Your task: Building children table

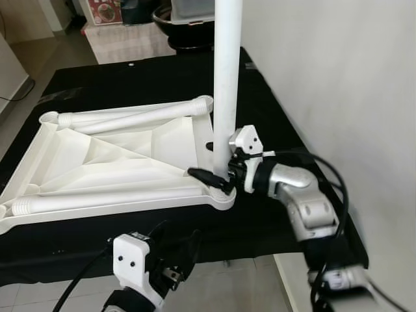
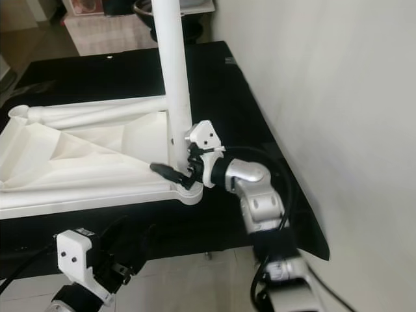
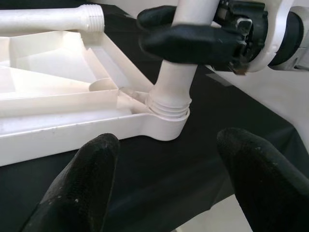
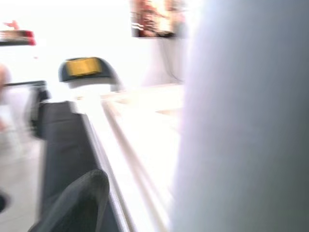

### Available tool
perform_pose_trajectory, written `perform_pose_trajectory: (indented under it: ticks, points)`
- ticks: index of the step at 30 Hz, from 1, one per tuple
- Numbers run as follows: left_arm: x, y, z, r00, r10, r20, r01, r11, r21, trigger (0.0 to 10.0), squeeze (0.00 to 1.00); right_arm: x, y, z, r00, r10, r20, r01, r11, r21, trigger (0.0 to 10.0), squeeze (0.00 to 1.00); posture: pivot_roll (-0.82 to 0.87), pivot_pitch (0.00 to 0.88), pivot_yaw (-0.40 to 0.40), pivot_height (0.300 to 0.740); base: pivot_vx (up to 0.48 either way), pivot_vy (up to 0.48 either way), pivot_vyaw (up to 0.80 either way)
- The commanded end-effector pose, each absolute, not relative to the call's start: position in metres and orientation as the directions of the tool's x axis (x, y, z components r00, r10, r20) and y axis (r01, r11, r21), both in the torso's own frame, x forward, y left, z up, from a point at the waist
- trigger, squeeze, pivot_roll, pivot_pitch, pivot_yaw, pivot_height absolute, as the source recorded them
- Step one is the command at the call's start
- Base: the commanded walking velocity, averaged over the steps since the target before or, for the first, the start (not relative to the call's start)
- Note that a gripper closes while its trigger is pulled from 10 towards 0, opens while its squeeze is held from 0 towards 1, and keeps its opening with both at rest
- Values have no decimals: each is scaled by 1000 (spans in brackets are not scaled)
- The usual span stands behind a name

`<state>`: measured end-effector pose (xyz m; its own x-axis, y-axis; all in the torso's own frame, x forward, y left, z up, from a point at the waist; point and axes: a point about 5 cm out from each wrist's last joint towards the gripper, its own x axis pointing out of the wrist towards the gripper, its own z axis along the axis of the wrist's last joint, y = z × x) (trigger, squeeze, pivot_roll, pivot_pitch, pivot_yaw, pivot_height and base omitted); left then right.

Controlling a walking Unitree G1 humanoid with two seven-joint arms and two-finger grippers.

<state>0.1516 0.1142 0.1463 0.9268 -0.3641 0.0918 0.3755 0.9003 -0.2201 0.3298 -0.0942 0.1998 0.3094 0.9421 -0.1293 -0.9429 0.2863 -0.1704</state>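
Gripping upright leg [image 1: 227, 78] | right tool [image 1: 218, 177] closed | left tool [image 1: 177, 250] spread, empty

I see a home room: a black-covered table [image 1: 130, 78] against a plain white wall [image 1: 338, 78] right of my right gripper [image 1: 218, 175], tiled floor [image 1: 123, 39] beyond.

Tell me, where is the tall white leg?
The leg stands upright in the tabletop's near right corner, with the right gripper around its base.
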Motion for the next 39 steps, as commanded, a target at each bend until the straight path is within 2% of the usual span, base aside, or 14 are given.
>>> perform_pose_trajectory:
  ticks: [1, 9, 10, 12, 13, 20, 23, 27, 29, 30, 31, 32, 35, 39]
  points:
    - [149, 114, 148, 927, -363, 97, 376, 901, -218, 10000, 0, 327, -85, 200, 211, 967, -141, -966, 185, -180, 10000, 0, 97, 148, 28, 740, 0, 0, 0]
    - [142, 112, 151, 926, -366, 91, 377, 900, -220, 10000, 0, 356, -84, 215, 156, 981, -115, -983, 142, -119, 9882, 0, 127, 180, 20, 740, 0, 0, 0]
    - [140, 112, 152, 926, -365, 90, 376, 900, -219, 10000, 0, 358, -83, 216, 132, 985, -115, -987, 120, -109, 7490, 0, 132, 185, 17, 740, 0, 0, 0]
    - [140, 112, 152, 927, -365, 90, 376, 900, -219, 10000, 0, 358, -83, 216, 109, 987, -118, -990, 96, -105, 7490, 0, 132, 185, 17, 740, 0, 0, 0]
    - [139, 112, 152, 927, -365, 88, 375, 901, -219, 10000, 0, 358, -84, 216, 76, 990, -121, -994, 65, -87, 0, 0, 135, 187, 15, 740, 0, 0, 0]
    - [138, 111, 151, 928, -362, 85, 371, 902, -221, 10000, 0, 358, -90, 211, 82, 990, -114, -993, 72, -90, 0, 0, 128, 187, 12, 740, 0, 0, 0]
    - [140, 111, 151, 929, -360, 87, 371, 902, -223, 10000, 0, 358, -97, 207, 175, 981, -85, -978, 163, -132, 0, 0, 113, 176, 13, 740, 0, 0, 0]
    - [144, 111, 148, 928, -360, 91, 371, 901, -224, 10000, 0, 356, -111, 197, 424, 905, -22, -901, 419, -114, 0, 0, 88, 158, 7, 740, 0, 0, 0]
    - [145, 111, 148, 928, -360, 91, 371, 901, -224, 10000, 0, 356, -112, 196, 454, 890, -24, -886, 449, -114, 0, 0, 88, 158, 7, 740, 0, 0, 0]
    - [146, 111, 148, 929, -359, 92, 371, 901, -223, 10000, 0, 352, -110, 191, 615, 788, -8, -784, 610, -116, 0, 0, 79, 145, 2, 740, 0, 0, 0]
    - [148, 112, 147, 929, -357, 94, 369, 903, -221, 10000, 0, 343, -114, 180, 830, 558, -19, -555, 821, -132, 0, 0, 53, 136, 4, 740, 0, 0, 0]
    - [149, 113, 146, 930, -356, 95, 368, 903, -220, 10000, 0, 333, -123, 174, 943, 331, -23, -331, 932, -147, 0, 0, 53, 136, 4, 740, 0, 0, 0]
    - [154, 114, 145, 931, -352, 99, 365, 906, -216, 10000, 0, 293, -97, 151, 932, 354, -76, -362, 922, -140, 0, 0, 36, 117, 22, 740, 0, 0, 0]
    - [158, 115, 143, 931, -350, 100, 364, 907, -214, 10000, 0, 284, -79, 144, 888, 453, -74, -459, 880, -125, 0, 0, 38, 90, 26, 740, 0, 0, 0]
